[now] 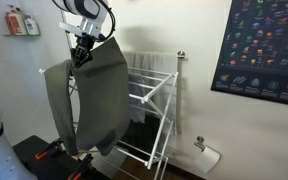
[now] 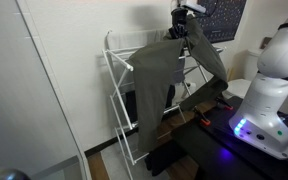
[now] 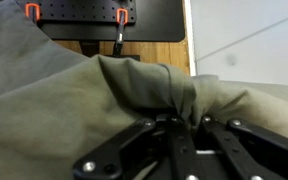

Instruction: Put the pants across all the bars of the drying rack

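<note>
We see pincer (image 1: 82, 52) closed tight on bunched fold of pants (image 1: 89, 100), held high. Pants hang below it, long axis vertical, partly draped over drying rack (image 1: 162, 120). Bars (image 1: 154, 58) lie beyond cloth; we judge next: carry across.

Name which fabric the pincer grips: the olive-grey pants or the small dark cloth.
The olive-grey pants, bunched in the pincer and dangling from it; the dark cloth hangs low inside the drying rack.
</note>
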`<action>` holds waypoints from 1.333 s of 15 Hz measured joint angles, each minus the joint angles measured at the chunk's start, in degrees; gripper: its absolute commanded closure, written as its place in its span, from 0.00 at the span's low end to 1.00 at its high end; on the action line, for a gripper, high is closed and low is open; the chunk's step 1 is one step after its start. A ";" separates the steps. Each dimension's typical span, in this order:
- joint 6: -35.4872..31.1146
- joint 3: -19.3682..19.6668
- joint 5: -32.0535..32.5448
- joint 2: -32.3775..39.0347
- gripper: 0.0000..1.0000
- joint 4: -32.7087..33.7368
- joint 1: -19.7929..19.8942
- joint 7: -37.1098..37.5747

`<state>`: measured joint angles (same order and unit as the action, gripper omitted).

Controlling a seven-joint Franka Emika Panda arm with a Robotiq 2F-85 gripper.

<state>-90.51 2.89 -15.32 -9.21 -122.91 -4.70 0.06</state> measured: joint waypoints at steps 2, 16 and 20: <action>0.14 -0.39 0.25 1.44 0.45 0.77 0.27 0.00; -16.48 -2.04 -11.66 -3.80 0.00 7.04 0.47 0.20; -23.52 -2.09 -7.14 -2.06 0.00 7.27 1.07 1.19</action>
<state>-114.03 0.80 -22.47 -11.26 -115.64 -3.63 1.25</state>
